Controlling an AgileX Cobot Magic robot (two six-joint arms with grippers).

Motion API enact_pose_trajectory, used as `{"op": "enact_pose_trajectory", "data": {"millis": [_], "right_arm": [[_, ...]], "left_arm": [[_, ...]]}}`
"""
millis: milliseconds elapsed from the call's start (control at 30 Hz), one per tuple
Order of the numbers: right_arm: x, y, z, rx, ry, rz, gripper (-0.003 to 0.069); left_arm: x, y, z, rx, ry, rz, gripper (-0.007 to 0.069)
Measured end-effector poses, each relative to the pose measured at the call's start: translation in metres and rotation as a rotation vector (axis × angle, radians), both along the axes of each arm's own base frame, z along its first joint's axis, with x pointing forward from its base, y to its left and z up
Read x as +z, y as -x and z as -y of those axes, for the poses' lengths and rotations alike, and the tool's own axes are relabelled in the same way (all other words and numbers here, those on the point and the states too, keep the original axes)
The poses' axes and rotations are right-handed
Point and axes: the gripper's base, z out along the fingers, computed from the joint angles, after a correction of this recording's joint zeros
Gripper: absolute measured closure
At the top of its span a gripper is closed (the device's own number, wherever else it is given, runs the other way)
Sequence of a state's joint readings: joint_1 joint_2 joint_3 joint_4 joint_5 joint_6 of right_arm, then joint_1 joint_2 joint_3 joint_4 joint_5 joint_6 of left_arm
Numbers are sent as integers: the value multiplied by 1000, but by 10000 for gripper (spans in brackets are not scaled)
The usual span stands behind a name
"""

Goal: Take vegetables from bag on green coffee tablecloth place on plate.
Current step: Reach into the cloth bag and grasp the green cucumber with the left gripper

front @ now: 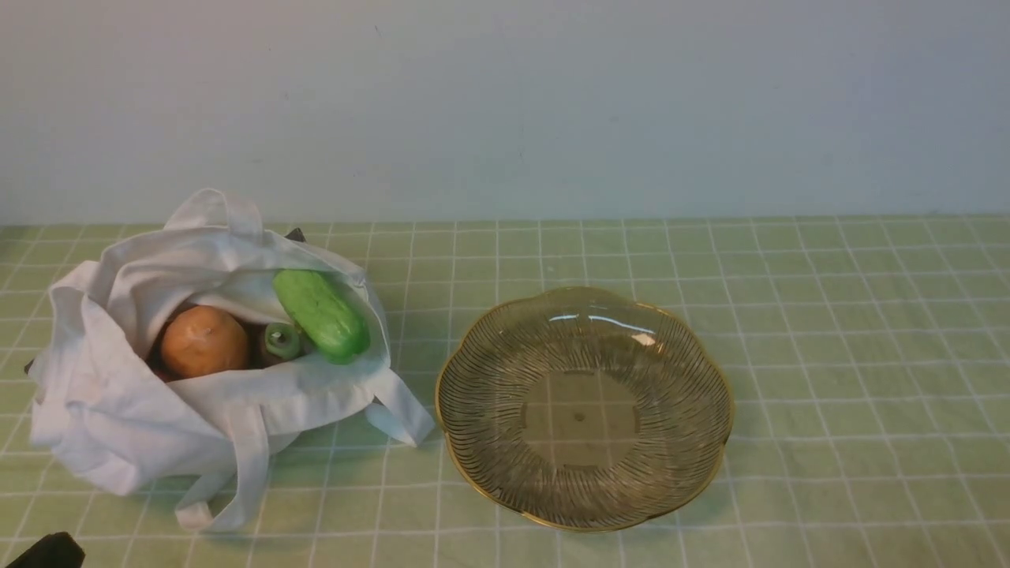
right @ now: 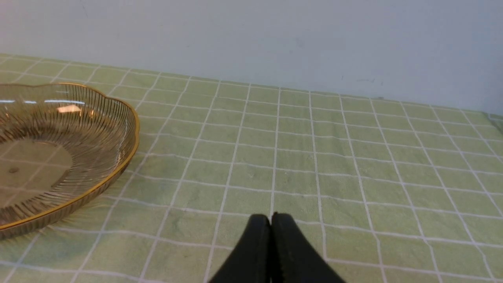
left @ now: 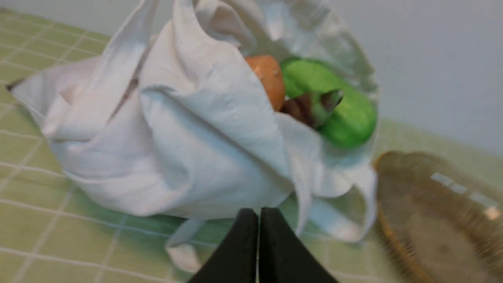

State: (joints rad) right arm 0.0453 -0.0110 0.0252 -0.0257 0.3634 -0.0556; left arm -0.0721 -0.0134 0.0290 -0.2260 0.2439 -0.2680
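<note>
Step one, not begun: cucumber (front: 322,314), potato (front: 204,341) and root (front: 282,341) lie in the tote bag (front: 118,410) beside the glass plate (front: 489,335). Your left gripper (left: 258,212) and right gripper (right: 270,217) sit closed, empty. Open the left, approach the cucumber.

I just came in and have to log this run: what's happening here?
Nothing is being handled yet. The cucumber, orange-brown ball and brown root lie in the open white bag on the green tablecloth; the plate beside it is empty. The left tool, shut, faces the bag; the right tool, also shut, hangs over bare cloth.
</note>
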Motion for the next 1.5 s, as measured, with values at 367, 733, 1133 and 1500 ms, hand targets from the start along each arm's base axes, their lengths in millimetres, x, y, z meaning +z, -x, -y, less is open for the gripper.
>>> {"op": "enact_pose_trajectory", "data": {"millis": [367,733,1133,1500], "right_arm": [[0,0,0,0,0,0,673],[0,0,0,0,0,0,673],[0,0,0,0,0,0,673],[0,0,0,0,0,0,673]], "left_arm": [[14,-1,-2,38,208,128,633],[62,6,-11,104,164,478,633],[158,-44,3,-74,-253,-252,633],[172,-147,17,-297,-385,-730,633]]}}
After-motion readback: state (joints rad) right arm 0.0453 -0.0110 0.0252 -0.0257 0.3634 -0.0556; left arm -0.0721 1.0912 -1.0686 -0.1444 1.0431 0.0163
